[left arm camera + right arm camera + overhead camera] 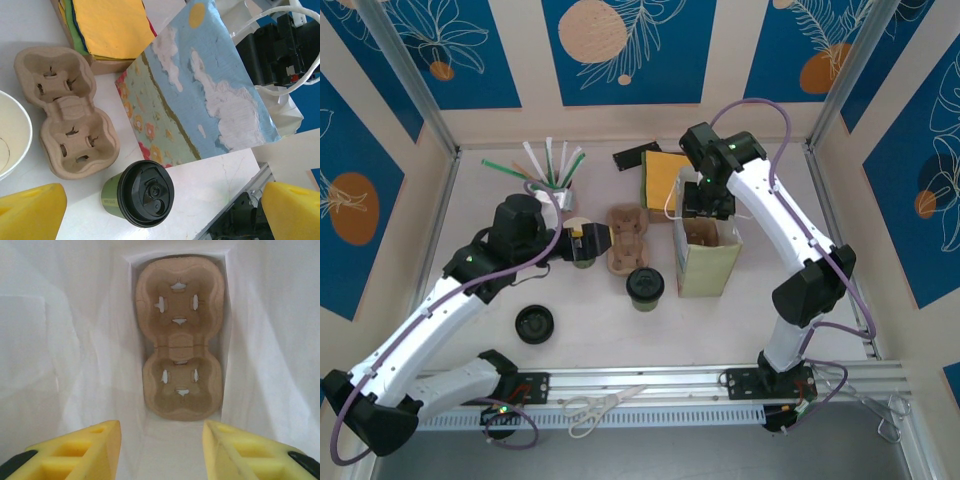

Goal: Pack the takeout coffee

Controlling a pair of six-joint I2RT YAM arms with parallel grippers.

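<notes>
The takeout coffee (645, 287) (142, 194), a green cup with a black lid, stands on the table to the left of the patterned paper bag (707, 262) (200, 85). My left gripper (578, 240) (160, 217) hovers to the coffee's left, its yellow fingers (30, 212) wide open and empty. My right gripper (704, 210) (162, 450) hangs in the bag's mouth, open with nothing between its fingers (75, 452). In the right wrist view a cardboard cup carrier (180, 337) lies on the bag's white floor.
A second cardboard carrier (628, 238) (65, 112) lies left of the bag. A lidless cup (10, 132) sits by my left gripper. A loose black lid (534, 323), scissors (600, 405), a straw holder (556, 182) and yellow napkins (665, 180) (110, 25) are also around.
</notes>
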